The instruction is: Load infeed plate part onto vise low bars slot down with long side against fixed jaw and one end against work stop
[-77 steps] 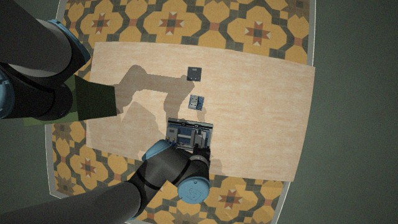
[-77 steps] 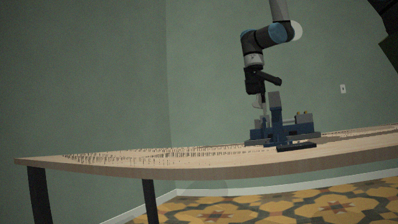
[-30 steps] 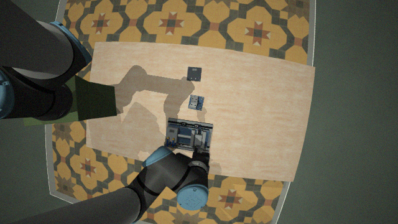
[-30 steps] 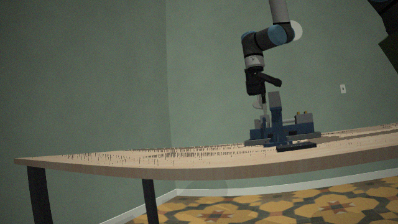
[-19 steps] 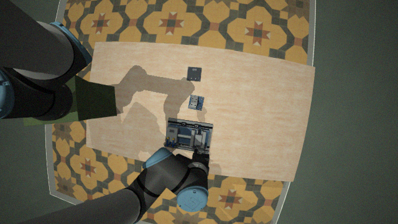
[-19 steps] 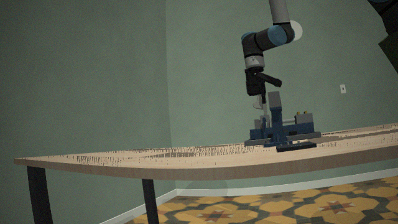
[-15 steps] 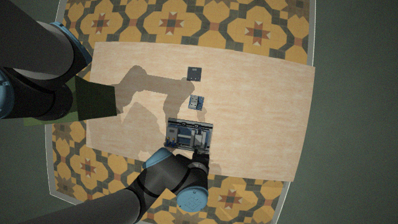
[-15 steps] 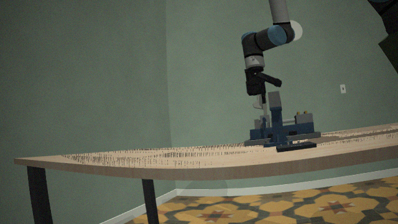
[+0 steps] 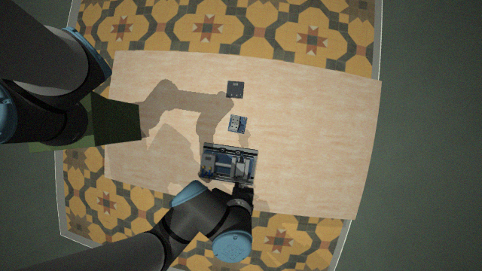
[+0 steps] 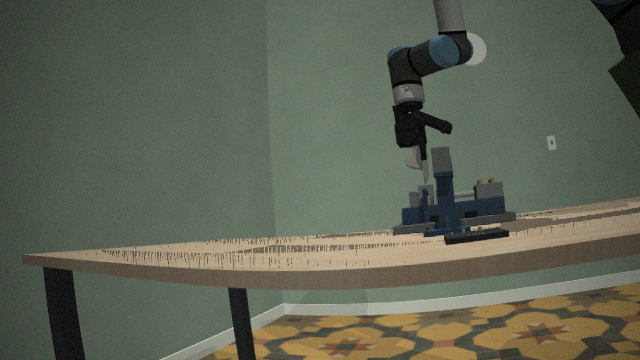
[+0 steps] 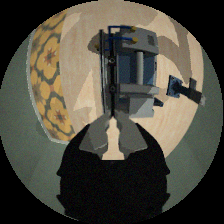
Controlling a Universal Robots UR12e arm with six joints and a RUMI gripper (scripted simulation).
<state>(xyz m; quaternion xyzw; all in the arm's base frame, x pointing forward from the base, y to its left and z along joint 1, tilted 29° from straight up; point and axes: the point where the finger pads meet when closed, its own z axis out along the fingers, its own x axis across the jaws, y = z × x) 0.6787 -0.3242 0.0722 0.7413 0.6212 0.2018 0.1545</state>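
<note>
The part (image 10: 441, 160) is a grey block standing on end in the blue V-block (image 10: 445, 205); it also shows in the overhead view (image 9: 236, 123) and in the wrist view (image 11: 194, 93). The dark infeed plate (image 9: 235, 89) is bare. The vise (image 9: 229, 163) stands open, with the air cylinder (image 9: 207, 162) at its left end and the grey jaws (image 9: 242, 165) to the right. My gripper (image 10: 424, 172) is shut on nothing and hangs above the vise's jaw end, apart from the part. In the wrist view the closed fingertips sit over the vise's near edge (image 11: 111, 95).
The vise, V-block and infeed plate stand in a row across the wooden table (image 9: 301, 143). The arm's elbow (image 9: 211, 222) overhangs the table's front edge near the vise. The robot's base (image 9: 41, 86) is at the table's left end.
</note>
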